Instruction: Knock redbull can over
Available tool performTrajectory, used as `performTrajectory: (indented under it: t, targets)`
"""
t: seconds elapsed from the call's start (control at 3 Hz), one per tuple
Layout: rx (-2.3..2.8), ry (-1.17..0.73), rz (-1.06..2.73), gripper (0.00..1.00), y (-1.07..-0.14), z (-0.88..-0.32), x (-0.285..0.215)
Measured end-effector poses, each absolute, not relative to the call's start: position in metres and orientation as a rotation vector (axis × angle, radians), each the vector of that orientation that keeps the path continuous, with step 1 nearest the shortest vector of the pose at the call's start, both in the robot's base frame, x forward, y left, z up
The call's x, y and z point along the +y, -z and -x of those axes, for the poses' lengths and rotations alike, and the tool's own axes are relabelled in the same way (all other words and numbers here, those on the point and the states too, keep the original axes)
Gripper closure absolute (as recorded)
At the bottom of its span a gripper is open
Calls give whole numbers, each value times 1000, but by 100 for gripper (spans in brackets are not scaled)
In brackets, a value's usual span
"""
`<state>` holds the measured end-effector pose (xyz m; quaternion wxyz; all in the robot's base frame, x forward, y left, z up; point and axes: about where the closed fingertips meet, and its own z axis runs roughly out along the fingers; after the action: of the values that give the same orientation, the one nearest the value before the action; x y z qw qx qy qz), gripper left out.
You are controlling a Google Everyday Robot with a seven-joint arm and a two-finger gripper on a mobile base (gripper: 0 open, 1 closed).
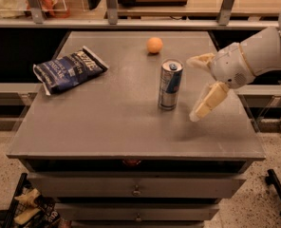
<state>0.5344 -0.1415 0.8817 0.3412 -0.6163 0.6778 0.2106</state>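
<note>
The redbull can (170,84), slim, silver and blue with a blue tab on its silver top, stands upright near the middle of the grey table (107,127). My gripper (195,88) comes in from the right, just to the right of the can and apart from it. Its two cream fingers are spread wide: one (208,101) points down and left near the can's lower half, the other (200,60) is level with the can's top. It holds nothing.
A blue crinkled chip bag (68,69) lies at the table's left. A small orange ball (154,45) sits behind the can. A shelf rail (131,23) runs along the back. Drawers (135,189) are below the table's front edge.
</note>
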Motion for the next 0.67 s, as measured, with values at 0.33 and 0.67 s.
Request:
performTrajectory:
  t: [0.33,0.67]
  targets:
    - [1721,-620,1584,0,-872,-547,-132]
    - [1670,-692,1568,0,-870,-553,-121]
